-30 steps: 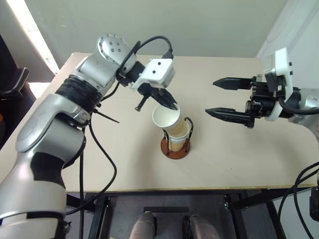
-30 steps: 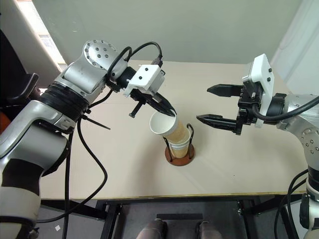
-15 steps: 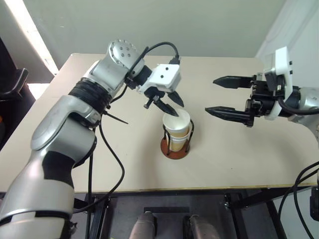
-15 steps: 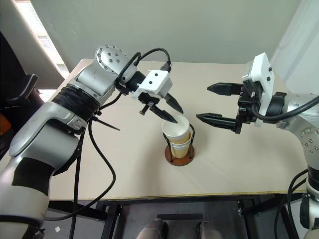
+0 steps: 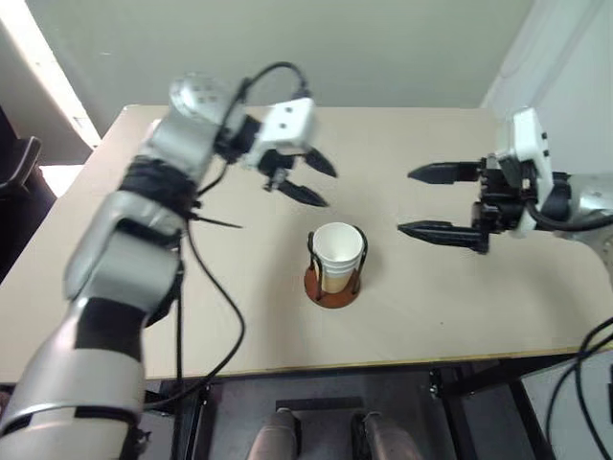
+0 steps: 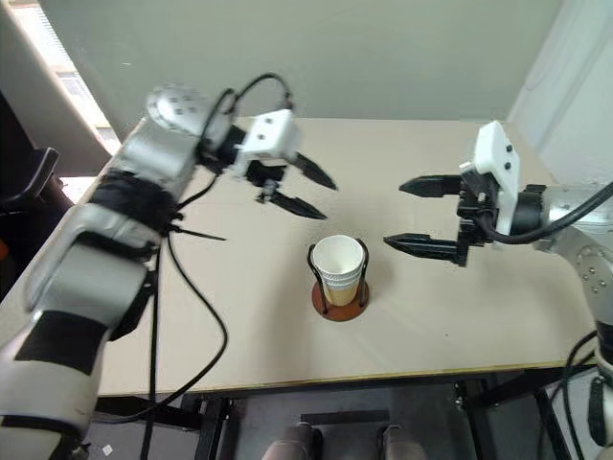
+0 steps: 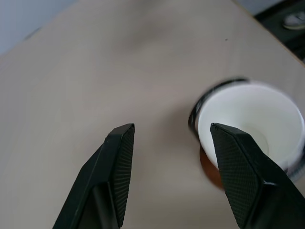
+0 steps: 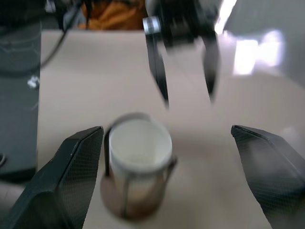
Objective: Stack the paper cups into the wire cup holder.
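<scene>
The paper cups (image 5: pixel 335 251) sit nested upright in the wire cup holder (image 5: pixel 329 287), near the middle of the tan table; the top cup's white rim stands above the wire loops. My left gripper (image 5: pixel 329 188) hovers open and empty above and to the left of the stack, apart from it. In the left wrist view the top cup (image 7: pixel 250 119) lies just beyond one of the fingers (image 7: pixel 238 171). My right gripper (image 5: pixel 405 201) stands wide open and empty to the right of the holder, its fingertips pointing toward it. The right wrist view has the stack (image 8: pixel 140 143) between its fingers.
The table (image 5: pixel 239 316) is bare tan board around the holder. Its front edge runs some way in front of the holder. A black cable (image 5: pixel 206 287) hangs from my left arm over the table's left part. A grey wall stands behind the table.
My left gripper has let go of the top cup, opened, and drawn back up and to the left. The cup now sits straight in the stack. The right gripper has hardly moved.
</scene>
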Motion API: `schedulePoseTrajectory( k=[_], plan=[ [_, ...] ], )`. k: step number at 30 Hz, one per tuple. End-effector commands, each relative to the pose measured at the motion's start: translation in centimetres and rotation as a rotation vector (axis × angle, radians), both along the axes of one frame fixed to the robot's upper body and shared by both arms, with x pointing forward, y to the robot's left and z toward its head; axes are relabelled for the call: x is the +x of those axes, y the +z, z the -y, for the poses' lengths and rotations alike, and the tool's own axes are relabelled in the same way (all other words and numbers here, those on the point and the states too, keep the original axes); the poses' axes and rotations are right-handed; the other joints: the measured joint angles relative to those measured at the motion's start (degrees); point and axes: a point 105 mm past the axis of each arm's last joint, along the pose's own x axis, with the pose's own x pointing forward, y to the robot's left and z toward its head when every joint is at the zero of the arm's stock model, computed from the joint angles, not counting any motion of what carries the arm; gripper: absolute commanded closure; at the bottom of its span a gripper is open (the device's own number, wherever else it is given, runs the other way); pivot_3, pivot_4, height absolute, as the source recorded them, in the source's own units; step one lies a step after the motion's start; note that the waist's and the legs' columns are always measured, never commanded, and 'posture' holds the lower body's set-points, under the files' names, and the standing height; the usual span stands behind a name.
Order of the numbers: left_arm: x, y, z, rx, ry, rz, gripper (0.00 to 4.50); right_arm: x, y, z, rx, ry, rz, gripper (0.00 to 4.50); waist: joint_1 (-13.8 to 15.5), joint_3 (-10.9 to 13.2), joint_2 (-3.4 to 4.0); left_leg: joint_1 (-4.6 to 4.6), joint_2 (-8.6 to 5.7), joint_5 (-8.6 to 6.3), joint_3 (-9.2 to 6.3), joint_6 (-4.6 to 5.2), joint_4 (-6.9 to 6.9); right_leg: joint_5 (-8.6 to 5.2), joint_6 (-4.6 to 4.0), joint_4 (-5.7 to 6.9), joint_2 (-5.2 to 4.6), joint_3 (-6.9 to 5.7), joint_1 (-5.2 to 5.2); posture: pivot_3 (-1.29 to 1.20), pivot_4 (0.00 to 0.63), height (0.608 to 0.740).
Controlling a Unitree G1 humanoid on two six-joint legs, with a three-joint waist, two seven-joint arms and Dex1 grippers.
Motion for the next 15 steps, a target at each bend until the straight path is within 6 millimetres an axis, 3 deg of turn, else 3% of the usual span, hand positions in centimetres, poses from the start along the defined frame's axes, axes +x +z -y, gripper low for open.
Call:
schedulePoseTrajectory(
  k=[1,4,8,13,15],
  plan=[
    [-1.5,0.2,-3.8,-0.056,0.069,-0.060,1.80,-0.4,0.0,1.9,-0.037,0.057,-0.045,0.04,0.0,0.0,0.01,0.00,-0.03,0.01,0.05,-0.02,-0.01,0.00,0.00,-0.01,0.05,-0.02,-0.02,0.00,0.150,0.740],
    [-3.3,-0.6,-8.8,-0.100,0.223,-0.129,1.80,0.7,-2.0,4.2,-0.068,-0.027,-0.127,0.04,-0.4,0.0,-0.02,-0.07,-0.02,0.01,0.04,-0.02,-0.01,0.00,-0.02,-0.02,0.07,0.01,-0.12,0.00,0.150,0.740],
    [-5.8,-2.9,-12.7,-0.183,0.430,-0.197,1.80,1.5,-3.2,6.8,-0.006,-0.157,-0.154,0.04,-0.4,-0.1,0.09,-0.02,0.02,-0.03,0.00,-0.06,-0.01,-0.08,-0.16,0.02,-0.02,0.05,-0.14,0.00,0.150,0.740],
    [-8.3,-6.6,-16.1,-0.296,0.677,-0.265,1.80,1.7,-3.8,9.2,0.034,-0.252,-0.163,0.04,0.0,-0.1,0.12,0.35,-0.01,-0.41,0.03,0.57,-0.06,-0.32,-0.54,0.44,-0.14,0.04,0.04,0.00,0.150,0.740],
    [-9.2,-7.3,-16.9,-0.320,0.739,-0.282,1.80,1.8,-3.7,9.4,0.027,-0.249,-0.164,0.04,-0.3,-0.1,0.05,0.71,0.01,-0.50,0.11,0.48,-0.20,-0.67,-1.19,0.56,-0.13,0.04,0.26,0.00,0.150,0.740]
  ],
)
